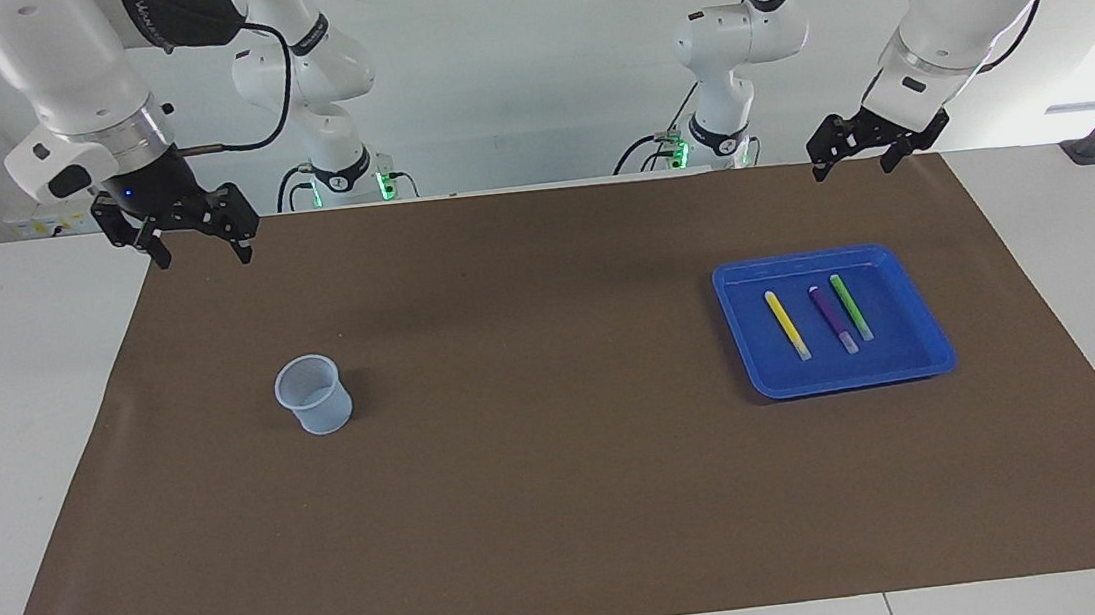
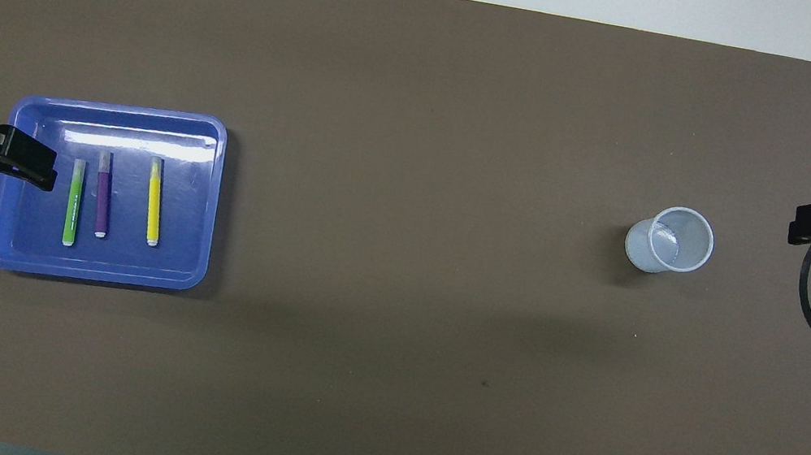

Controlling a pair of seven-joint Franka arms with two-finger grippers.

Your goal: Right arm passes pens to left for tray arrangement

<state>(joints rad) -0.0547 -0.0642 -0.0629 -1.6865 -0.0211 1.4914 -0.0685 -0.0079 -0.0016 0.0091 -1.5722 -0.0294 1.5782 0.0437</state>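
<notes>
Pens: 3 are lying side by side in 1 blue tray (image 1: 931,351), yellow pen (image 1: 787,324), purple pen (image 1: 832,317), green pen (image 1: 850,305). 1 cup (image 1: 314,395) is standing well apart. Both grippers are hanging up w/ jaws apart, holding nothing: right gripper (image 1: 197,244) over the mat's right end, left gripper (image 1: 857,157) over its left end, clear of the pens.
</notes>
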